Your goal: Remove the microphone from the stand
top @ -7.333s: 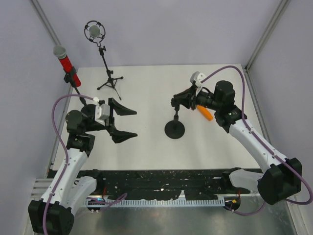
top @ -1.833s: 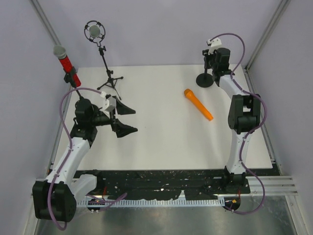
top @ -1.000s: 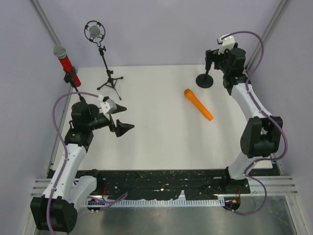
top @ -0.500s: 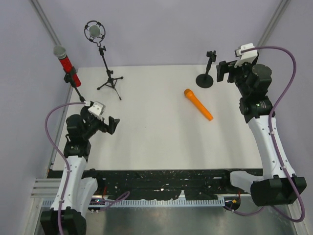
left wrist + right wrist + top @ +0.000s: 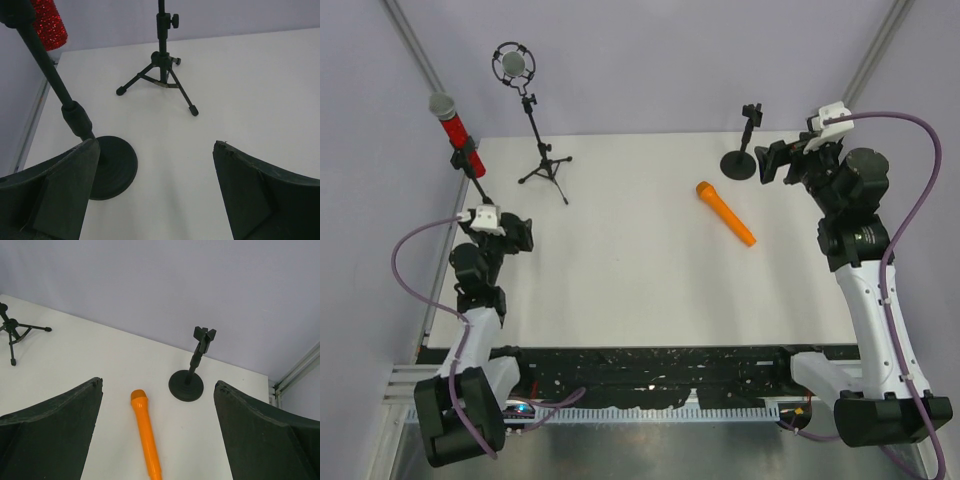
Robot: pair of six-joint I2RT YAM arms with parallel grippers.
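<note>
A white table (image 5: 640,290) is sitting between pale purple walls. The orange microphone (image 5: 725,213) is lying flat on the table, near the short stand (image 5: 740,160). The clip on that stand is holding nothing, so this job is looking done. The right gripper (image 5: 157,385) is hanging near that stand with its fingers wide apart, gripping nothing.

The left gripper (image 5: 156,145) is also gaping wide and carrying nothing. It is pointing toward the round foot (image 5: 112,167) of a tall stand. That heavy foot is probably keeping the stand from tipping. A red microphone (image 5: 448,120) is sitting up in its clip. A tripod stand (image 5: 545,165) is standing at the back.
</note>
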